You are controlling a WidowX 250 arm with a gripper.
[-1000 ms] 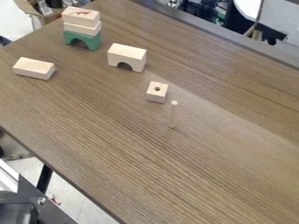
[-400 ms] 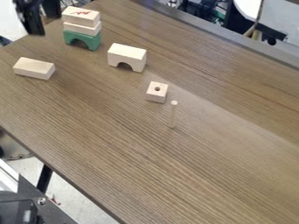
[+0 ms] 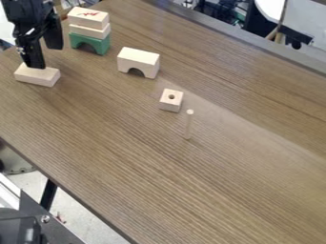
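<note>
Far left on the table [image 3: 216, 190], plain oblong block [image 3: 47, 77], gripper [image 3: 45, 58] right by it, jaws spread apart. Then a green arch [image 3: 86, 38] with two pale blocks [image 3: 88, 19] stacked on it, pale arch [image 3: 138, 58], holed block [image 3: 170, 105], upright peg [image 3: 188, 125].

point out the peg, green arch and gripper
Peg [image 3: 188, 125], camera view: middle of its shaft.
Green arch [image 3: 90, 39], camera view: just above its opening.
Gripper [image 3: 47, 57], camera view: midway between its fingertips.

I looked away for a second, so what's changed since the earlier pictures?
The gripper came in at the upper left and moved down to the leftmost block, fingers open, holding nothing. That block, the arch, the stack, the holed block and the peg stayed put.
</note>
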